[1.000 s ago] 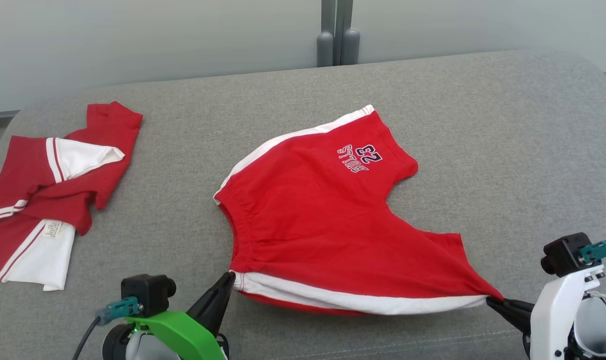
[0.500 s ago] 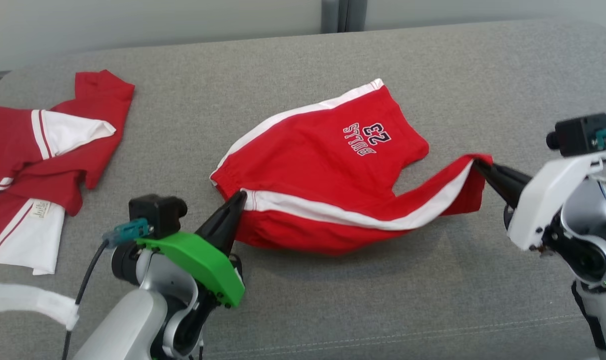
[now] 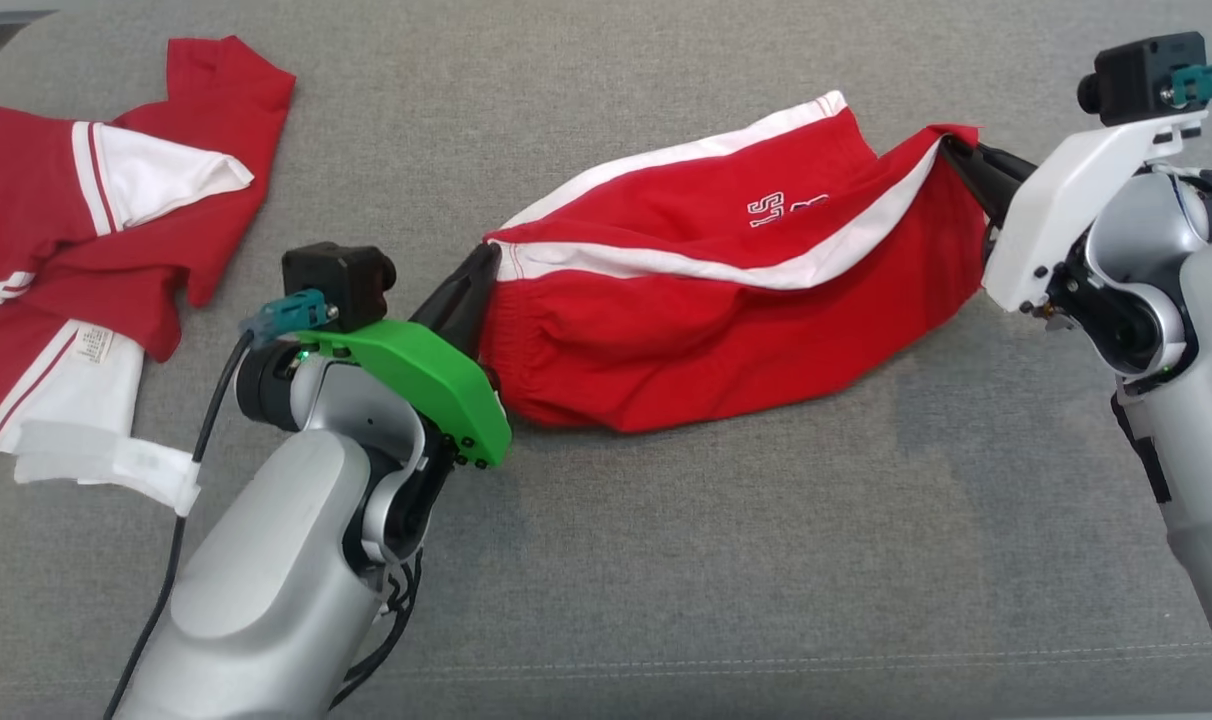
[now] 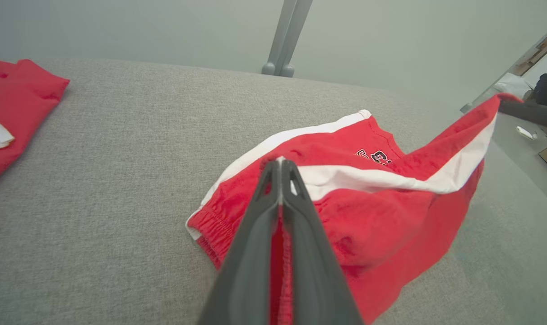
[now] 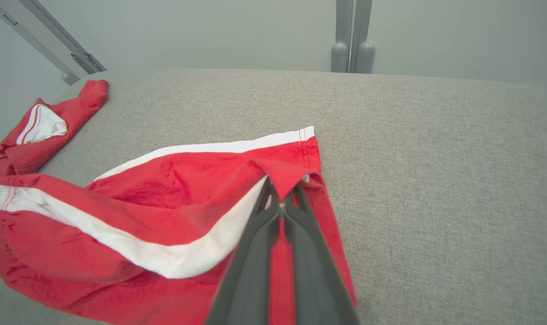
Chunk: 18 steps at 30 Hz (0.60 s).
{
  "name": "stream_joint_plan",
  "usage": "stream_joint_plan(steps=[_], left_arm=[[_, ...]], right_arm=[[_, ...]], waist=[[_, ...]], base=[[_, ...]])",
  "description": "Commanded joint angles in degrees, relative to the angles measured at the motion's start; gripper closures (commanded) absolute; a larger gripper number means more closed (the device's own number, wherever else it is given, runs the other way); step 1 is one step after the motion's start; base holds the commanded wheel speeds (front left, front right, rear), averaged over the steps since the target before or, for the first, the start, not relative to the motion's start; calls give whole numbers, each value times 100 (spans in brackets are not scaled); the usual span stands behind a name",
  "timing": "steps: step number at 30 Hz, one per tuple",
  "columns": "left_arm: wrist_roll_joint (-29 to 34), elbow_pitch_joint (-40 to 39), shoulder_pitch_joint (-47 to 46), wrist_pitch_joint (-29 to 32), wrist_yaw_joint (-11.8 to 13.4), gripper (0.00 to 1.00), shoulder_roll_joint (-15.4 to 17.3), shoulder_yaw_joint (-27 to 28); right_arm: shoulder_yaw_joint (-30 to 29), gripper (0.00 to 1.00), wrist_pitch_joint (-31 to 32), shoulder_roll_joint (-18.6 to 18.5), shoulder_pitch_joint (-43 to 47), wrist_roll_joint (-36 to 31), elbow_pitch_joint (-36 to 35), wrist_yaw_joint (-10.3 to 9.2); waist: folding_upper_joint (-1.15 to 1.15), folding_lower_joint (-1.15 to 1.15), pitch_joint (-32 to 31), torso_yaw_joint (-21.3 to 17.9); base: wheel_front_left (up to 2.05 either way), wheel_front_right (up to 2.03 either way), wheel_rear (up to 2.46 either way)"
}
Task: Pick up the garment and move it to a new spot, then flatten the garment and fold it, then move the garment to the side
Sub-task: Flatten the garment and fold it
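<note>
The garment is a pair of red shorts with white side stripes and dark lettering, lying on the grey cushion and folded over lengthwise. My left gripper is shut on the waistband corner at the garment's left end; the left wrist view shows its fingers pinching red cloth. My right gripper is shut on a leg hem corner, lifted at the garment's right end, with the pinch plain in the right wrist view. The near half hangs raised over the far half, partly covering the lettering.
A second red and white garment lies crumpled at the far left of the cushion. Grey posts stand behind the cushion's far edge against a pale wall.
Both grippers have carried their held corners away from me over the garment's far half, folding it. The head camera has tilted down, shifting the whole picture.
</note>
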Motion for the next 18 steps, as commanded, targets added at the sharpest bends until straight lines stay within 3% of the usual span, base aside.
stream_joint_plan(steps=[1,8,18], left_arm=[[26,109,-165,-56,-16,100,-36,26],[167,798,-675,-371,31,100,-211,103],[104,1573,-1166,-574,-119,100,-472,133]], right_arm=[[63,100,-91,-17,-154,-34,157,0],[398,100,-591,-8,-859,-66,1033,0],[518,100,-1113,75,-1632,-168,2093,0]], waist=[[0,0,156,129],[0,0,395,234],[0,0,696,382]], base=[[0,0,0],[0,0,0],[0,0,0]])
